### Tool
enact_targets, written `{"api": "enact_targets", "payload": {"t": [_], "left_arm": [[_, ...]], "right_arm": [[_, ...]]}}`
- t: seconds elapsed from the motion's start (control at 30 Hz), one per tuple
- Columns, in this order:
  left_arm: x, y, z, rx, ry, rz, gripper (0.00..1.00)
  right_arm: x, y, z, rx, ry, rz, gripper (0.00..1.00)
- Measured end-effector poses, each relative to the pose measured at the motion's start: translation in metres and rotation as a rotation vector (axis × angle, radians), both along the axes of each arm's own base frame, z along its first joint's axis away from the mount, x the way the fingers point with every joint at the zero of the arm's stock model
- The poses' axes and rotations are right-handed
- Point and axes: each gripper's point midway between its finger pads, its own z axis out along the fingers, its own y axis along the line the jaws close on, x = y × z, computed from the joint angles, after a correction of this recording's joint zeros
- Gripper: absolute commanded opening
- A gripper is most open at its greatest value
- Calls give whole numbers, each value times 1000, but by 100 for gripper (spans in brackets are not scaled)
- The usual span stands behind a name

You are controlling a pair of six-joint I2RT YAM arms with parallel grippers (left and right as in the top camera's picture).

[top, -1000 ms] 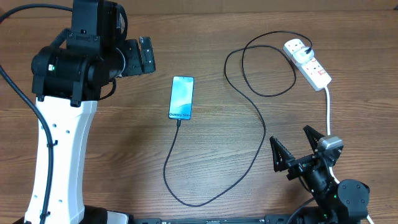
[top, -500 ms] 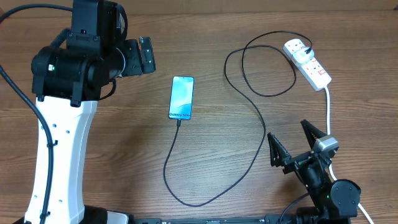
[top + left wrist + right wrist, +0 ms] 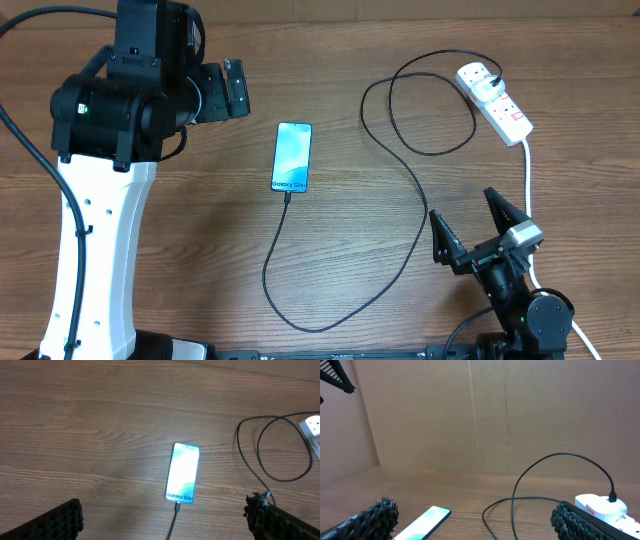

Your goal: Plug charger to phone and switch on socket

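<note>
Apparently plugged, phone lies between left end effector and right end effector, both released

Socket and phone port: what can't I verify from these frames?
- Socket switch position: too small overhead; cut by the right edge in the left wrist view; partly behind the right gripper in its own view.
- Charger tip: reaches the phone bottom edge, but seating is too small to judge.
- Right wrist view: phone cut off by the bottom edge.
</note>
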Motion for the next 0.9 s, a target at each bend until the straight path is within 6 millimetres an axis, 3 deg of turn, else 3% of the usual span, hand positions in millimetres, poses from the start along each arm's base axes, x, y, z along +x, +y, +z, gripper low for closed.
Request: {"api": "enact_targets", "payload": {"t": [0.13,0.43,0.63,0.9], "left_arm": [[0,0,0,0,0,0,100],[0,0,0,0,0,0,100],[0,0,0,0,0,0,100],[0,0,0,0,0,0,100]], "right_arm": [[-2,0,11,4,-73,0,100],[-1,-2,9,6,-67,-13,100],[5,-7,-11,7,15,-46,100],[12,-18,-50,-1,182,-102,100]]}}
